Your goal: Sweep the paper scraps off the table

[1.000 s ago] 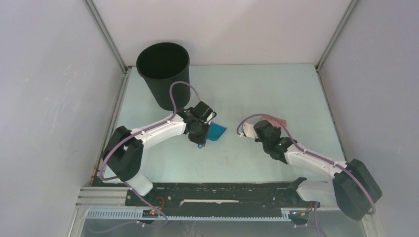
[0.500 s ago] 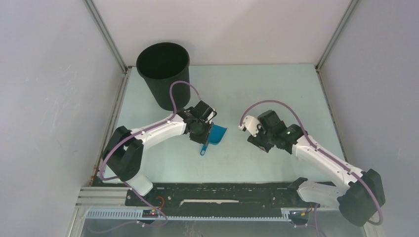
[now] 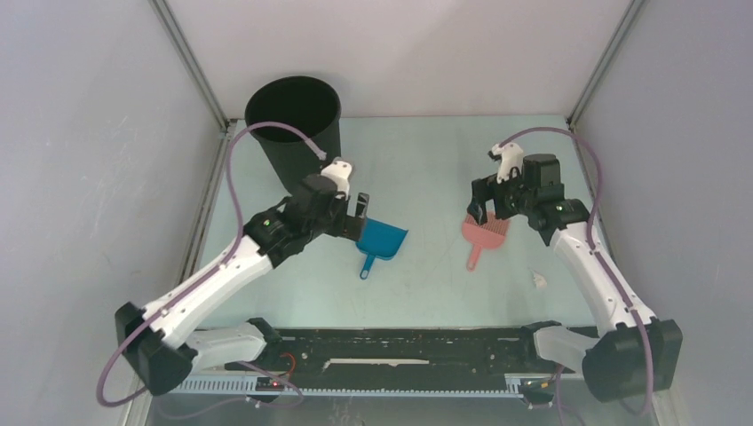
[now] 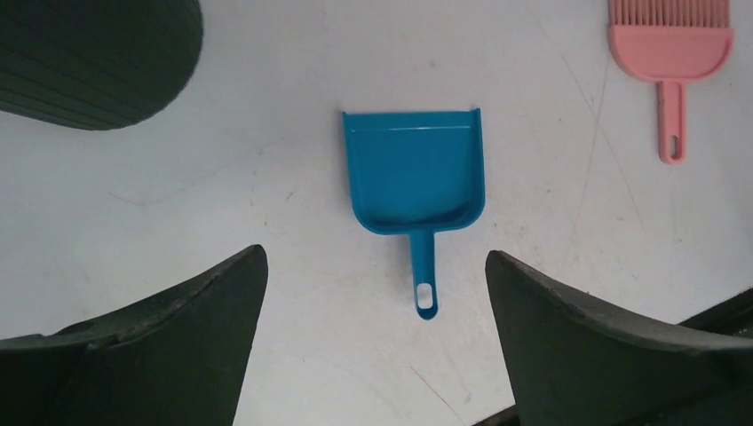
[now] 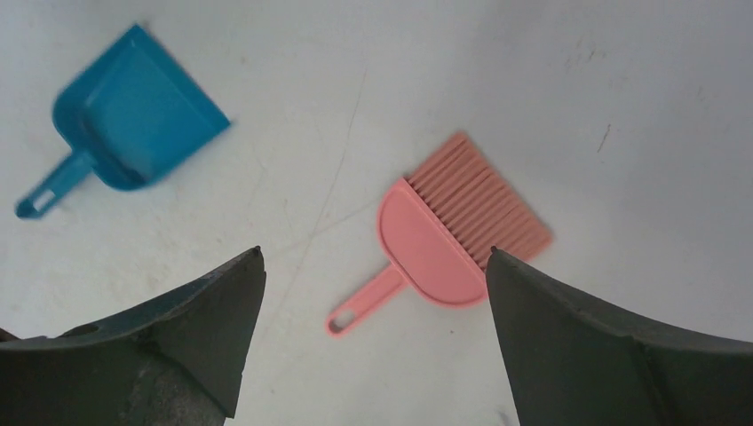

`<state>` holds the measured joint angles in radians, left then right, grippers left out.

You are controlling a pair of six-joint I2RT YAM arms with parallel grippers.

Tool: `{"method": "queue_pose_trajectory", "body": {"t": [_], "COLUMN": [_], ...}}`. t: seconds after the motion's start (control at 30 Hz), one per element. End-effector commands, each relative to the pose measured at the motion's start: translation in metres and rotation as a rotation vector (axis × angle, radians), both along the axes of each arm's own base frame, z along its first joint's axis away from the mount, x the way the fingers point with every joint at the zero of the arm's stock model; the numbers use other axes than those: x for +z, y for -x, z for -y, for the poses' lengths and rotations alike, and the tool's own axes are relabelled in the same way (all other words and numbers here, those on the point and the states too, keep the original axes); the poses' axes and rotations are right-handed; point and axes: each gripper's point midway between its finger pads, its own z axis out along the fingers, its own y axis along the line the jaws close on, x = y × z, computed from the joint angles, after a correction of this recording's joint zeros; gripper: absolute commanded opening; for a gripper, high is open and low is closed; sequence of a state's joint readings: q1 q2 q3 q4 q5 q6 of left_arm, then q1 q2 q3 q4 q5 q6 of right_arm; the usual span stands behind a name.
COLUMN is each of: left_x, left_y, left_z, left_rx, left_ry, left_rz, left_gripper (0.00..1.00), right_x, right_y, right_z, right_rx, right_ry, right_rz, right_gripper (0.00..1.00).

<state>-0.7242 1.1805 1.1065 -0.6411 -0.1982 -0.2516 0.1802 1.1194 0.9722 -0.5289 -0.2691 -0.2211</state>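
The paper scraps were gone from the bench (image 3: 426, 160) but for one. No coloured bits showed in any view, only one small white scrap (image 3: 538, 279) on the right arm's side.

A second before, the left arm had been down on the blue dustpan (image 4: 416, 177) and the right one low over the pink hand brush (image 5: 453, 240). Now both tools lay flat on the bench, near each other but apart, and both arms had lifted clear. The left end effector (image 4: 373, 257) hung above the dustpan, fingers spread wide with nothing between them. The right end effector (image 5: 373, 253) hung over the brush, just as wide and empty. To my eye the sweeping looked finished and the tools put down.

The dustpan's tray was bare. The black bin (image 3: 297, 133) stood upright at the far left corner. Its inside was too dark to tell what lay in it, though I'd guess the other scraps had gone there.
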Motion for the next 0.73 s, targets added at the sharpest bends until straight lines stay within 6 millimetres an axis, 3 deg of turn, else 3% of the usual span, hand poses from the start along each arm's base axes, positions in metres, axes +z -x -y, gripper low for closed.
{"method": "queue_pose_trajectory", "body": {"t": [0.0, 0.13, 0.23, 0.4, 0.7], "left_x": [0.024, 0.043, 0.054, 0.051, 0.047], "left_y": [-0.013, -0.012, -0.014, -0.024, -0.035], "left_z": [-0.017, -0.034, -0.045, -0.054, -0.065], "left_rx": [0.061, 0.120, 0.169, 0.209, 0.255], "left_ry": [0.074, 0.116, 0.118, 0.181, 0.248], "left_rz": [0.206, 0.285, 0.337, 0.336, 0.295], "left_gripper": [1.00, 1.00, 1.00, 1.00, 1.00], "right_x": [0.033, 0.057, 0.054, 0.041, 0.051], "right_y": [-0.023, -0.024, -0.028, -0.027, -0.016], "right_z": [-0.007, -0.006, -0.004, 0.012, 0.017], "right_rx": [-0.116, -0.130, -0.154, -0.177, -0.135], "right_ry": [-0.178, -0.310, -0.354, -0.327, -0.357], "right_rz": [0.009, -0.009, -0.024, -0.005, 0.057], "right_gripper": [1.00, 1.00, 1.00, 1.00, 0.98]}}
